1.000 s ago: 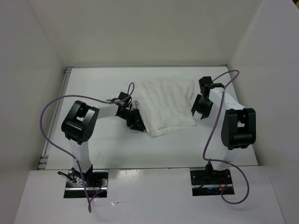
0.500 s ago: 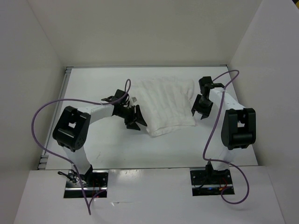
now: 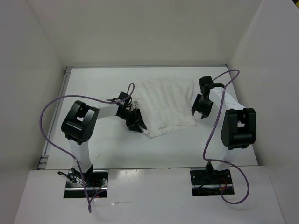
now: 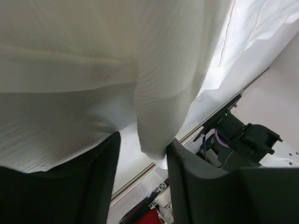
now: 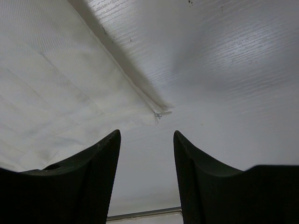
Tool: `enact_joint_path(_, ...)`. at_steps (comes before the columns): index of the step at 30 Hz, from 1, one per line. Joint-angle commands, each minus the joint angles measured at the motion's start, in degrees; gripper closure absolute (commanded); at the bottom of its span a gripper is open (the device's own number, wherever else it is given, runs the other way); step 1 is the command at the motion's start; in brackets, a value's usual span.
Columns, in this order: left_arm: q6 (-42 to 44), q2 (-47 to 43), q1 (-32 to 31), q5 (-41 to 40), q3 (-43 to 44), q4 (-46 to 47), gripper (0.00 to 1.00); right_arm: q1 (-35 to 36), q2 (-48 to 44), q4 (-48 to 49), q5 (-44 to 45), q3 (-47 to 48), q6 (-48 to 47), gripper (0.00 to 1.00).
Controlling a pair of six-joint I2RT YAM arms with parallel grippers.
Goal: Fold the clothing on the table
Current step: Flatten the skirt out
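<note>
The clothing [image 3: 166, 103] is a white crinkled piece lying folded in the middle of the table [image 3: 105, 149]. My left gripper [image 3: 135, 120] is at its near-left edge. In the left wrist view the clothing [image 4: 93, 70] fills the top, and a fold of it hangs between the fingers of the left gripper [image 4: 143, 140]. The fold touches only the right finger [image 4: 205, 186], and the jaws stand apart. My right gripper [image 3: 202, 110] hovers open at the right edge. A corner of the clothing [image 5: 56, 84] lies just ahead of the right gripper [image 5: 146, 135], which holds nothing.
White upright walls [image 3: 42, 70] close in the table on the left, back and right. Purple cables [image 3: 51, 109] loop from both arms. The right arm's elbow block [image 3: 238, 128] stands near the right wall. Both arm bases [image 3: 86, 179] sit at the near edge.
The left arm's elbow swung out to the left and lower, then came back. Its gripper stayed at the clothing's near-left edge. The right arm has not moved.
</note>
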Motion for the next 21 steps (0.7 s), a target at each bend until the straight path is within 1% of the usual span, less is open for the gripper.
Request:
enact_joint_path(1,0.3,1.6,-0.6,-0.3,0.2,1.8,0.52,0.0,-0.2,0.5,0.9,2.2,-0.9,0.45)
enact_joint_path(2,0.3,1.6,-0.6,-0.3,0.2,1.8,0.63,0.0,-0.2,0.5,0.9,2.2,-0.9,0.45)
enact_joint_path(3,0.8,1.6,-0.6,-0.3,0.2,1.8,0.68,0.0,-0.2,0.5,0.9,2.2,-0.9,0.45)
enact_joint_path(5,1.5,1.1,-0.6,0.2,-0.4,1.1,0.73,0.0,0.4,0.5,0.3,2.2,-0.9,0.45)
enact_joint_path(6,1.5,-0.3,-0.6,0.2,-1.0,1.1,0.80,0.0,1.2,1.2,0.3,2.2,-0.9,0.45)
enact_joint_path(8,2.1,-1.0,-0.6,0.2,-1.0,1.1,0.83,0.0,1.9,1.2,0.3,2.2,-0.9,0.45)
enact_joint_path(11,2.6,-1.0,-0.6,0.2,-1.6,0.5,0.89,0.0,5.4,3.1,-0.4,2.2,-1.4,0.45)
enact_joint_path(14,2.6,-1.0,-0.6,0.2,-2.1,0.5,0.92,0.0,7.2,3.8,-1.2,2.2,-1.4,0.45)
enact_joint_path(15,2.6,-1.0,-0.6,0.2,-2.1,0.5,0.94,0.0,7.3,4.5,-2.7,2.2,-1.4,0.45)
enact_joint_path(20,3.9,-1.0,-0.6,0.2,-2.1,0.5,0.94,0.0,9.7,6.0,-6.5,0.0,-1.9,0.45)
enact_joint_path(21,3.9,-0.4,-0.6,0.2,-2.1,-0.2,0.94,0.0,10.5,6.5,-7.8,-0.5,-2.4,0.48)
